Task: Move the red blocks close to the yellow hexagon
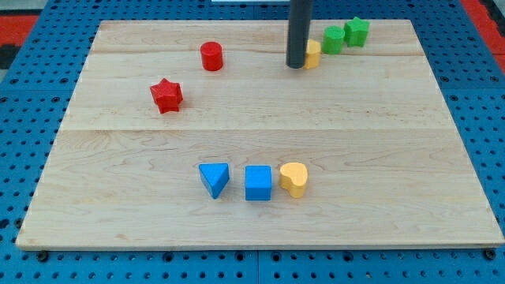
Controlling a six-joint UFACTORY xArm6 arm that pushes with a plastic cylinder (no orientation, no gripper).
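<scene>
A: Item list, wooden board (260, 229)?
B: Upper centre: my tip (297, 66), a bare rod with no claw to open or close, touching the left side of the yellow hexagon (313, 54), which it partly hides.
A: Red stock?
B: Red cylinder (211, 57), upper left, well apart from the hexagon. Red star (166, 95) lower and further left.
A: Remainder?
B: Two green blocks (333, 39) (357, 31) just right of the hexagon. Bottom row: blue triangle (214, 179), blue cube (258, 183), yellow heart (293, 179).
</scene>
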